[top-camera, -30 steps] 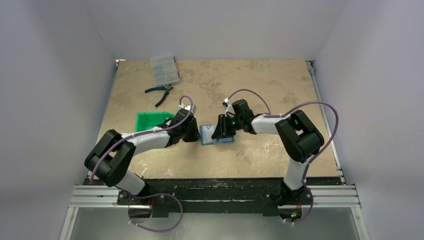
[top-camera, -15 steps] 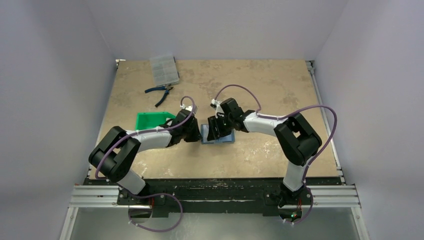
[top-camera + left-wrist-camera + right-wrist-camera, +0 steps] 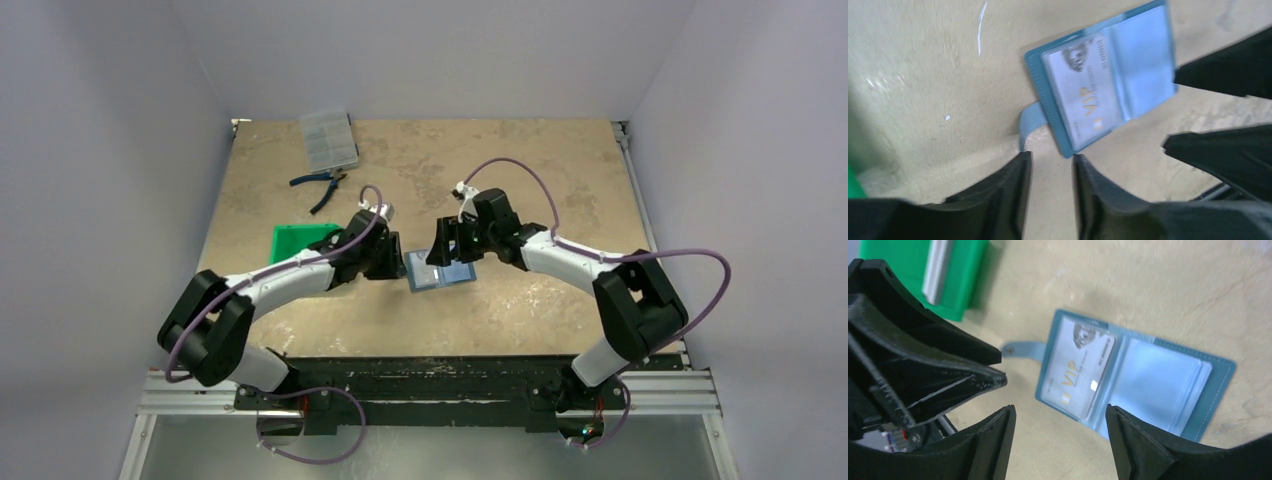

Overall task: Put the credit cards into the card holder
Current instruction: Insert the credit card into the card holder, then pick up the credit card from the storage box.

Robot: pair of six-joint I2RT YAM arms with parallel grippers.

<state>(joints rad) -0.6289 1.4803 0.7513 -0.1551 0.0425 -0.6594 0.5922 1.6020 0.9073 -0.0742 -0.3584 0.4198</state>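
Currently one card holder, one card inside.

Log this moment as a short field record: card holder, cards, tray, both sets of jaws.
card holder: teal-blue folding wallet, open flat on the beige table
clasp tab: on the tray side
pocket nearest tab: pale grey-white card marked VIP tucked in
other pocket: looks empty
green plastic tray: holds at least one more pale grey card
left jaws: slightly apart, gripping nothing, near the tab
right jaws: wide apart, at the wallet, gripping nothing
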